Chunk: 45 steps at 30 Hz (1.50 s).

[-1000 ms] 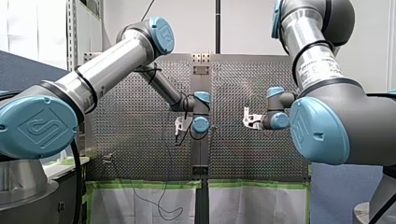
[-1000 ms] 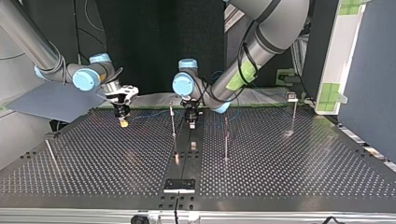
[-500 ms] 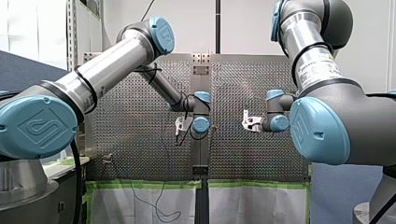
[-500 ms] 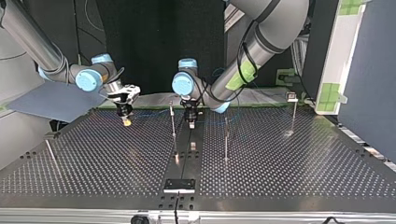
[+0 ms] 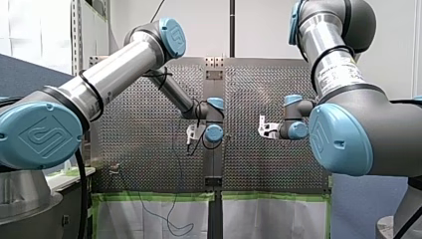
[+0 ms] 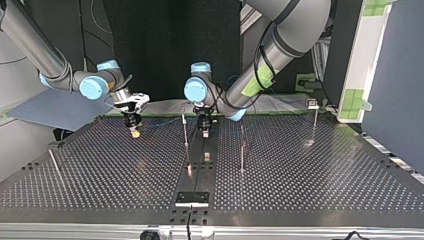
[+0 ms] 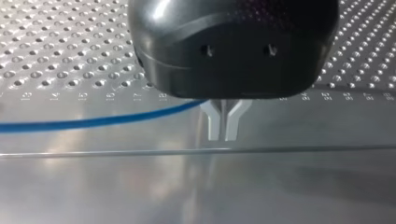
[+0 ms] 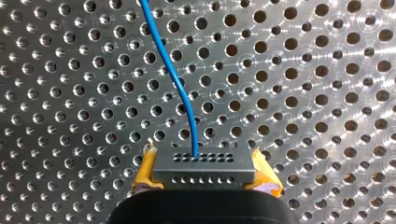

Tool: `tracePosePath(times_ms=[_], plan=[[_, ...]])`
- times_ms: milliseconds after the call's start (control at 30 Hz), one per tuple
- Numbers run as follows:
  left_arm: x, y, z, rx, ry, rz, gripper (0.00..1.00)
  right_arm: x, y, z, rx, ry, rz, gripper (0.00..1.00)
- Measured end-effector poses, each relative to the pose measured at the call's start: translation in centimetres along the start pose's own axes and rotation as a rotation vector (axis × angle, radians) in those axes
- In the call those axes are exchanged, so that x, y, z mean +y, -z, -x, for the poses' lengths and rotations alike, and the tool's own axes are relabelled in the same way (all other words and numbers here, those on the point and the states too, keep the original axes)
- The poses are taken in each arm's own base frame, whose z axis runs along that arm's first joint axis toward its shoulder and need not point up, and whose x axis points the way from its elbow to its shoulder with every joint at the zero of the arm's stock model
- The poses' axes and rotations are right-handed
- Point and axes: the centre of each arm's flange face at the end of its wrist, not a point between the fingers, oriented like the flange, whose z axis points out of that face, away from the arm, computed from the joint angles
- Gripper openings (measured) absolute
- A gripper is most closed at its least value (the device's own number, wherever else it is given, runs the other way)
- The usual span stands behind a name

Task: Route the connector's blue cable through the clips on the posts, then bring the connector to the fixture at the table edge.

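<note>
1. My right gripper clamps the connector between yellow pads, over the perforated table.
2. My left gripper is closed on its blue cable.
3. Routing is in hand; next, I judge, guide the cable into the clip on the nearest post.

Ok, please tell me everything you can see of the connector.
The connector is a small grey block, metal-looking, with rows of small holes on two faces. It is clamped between the yellow-padded fingers of my right gripper, over the perforated table. The blue cable leaves a hole in its farther row and curves away.
</note>
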Motion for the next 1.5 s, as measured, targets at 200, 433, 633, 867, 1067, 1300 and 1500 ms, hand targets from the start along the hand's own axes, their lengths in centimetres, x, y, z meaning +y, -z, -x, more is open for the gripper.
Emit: tracePosePath(times_ms=[200, 433, 633, 867, 1067, 1300, 1500], plan=[[0.0, 0.0, 0.0, 0.0, 0.0, 0.002, 0.81, -0.2, 0.0, 0.0, -0.003, 0.0, -0.003, 0.0], [0.0, 0.2, -0.1, 0.011, -0.025, -0.002, 0.79, -0.4, 0.0, 0.2, -0.009, 0.0, -0.005, 0.0], [0.0, 0.8, -0.3, 0.035, -0.064, 0.019, 0.79, -0.6, -0.1, 0.1, -0.013, -0.001, -0.008, 0.0], [-0.4, 1.3, -0.2, 0.034, -0.08, 0.027, 1.0, -0.8, 0.0, 0.2, -0.018, -0.003, -0.012, 0.0], [-0.7, 1.4, -0.3, 0.043, -0.073, -0.006, 1.0, -0.9, 0.0, 0.3, -0.026, -0.005, -0.014, 0.0], [-0.4, 2.2, -0.6, 0.092, -0.049, 0.006, 1.0, -0.9, 0.1, 0.4, -0.034, -0.008, -0.014, 0.0], [-0.5, 4.3, -1.1, 0.142, -0.068, 0.035, 1.0, -1.0, 0.2, 0.4, -0.039, -0.01, -0.014, 0.0]])
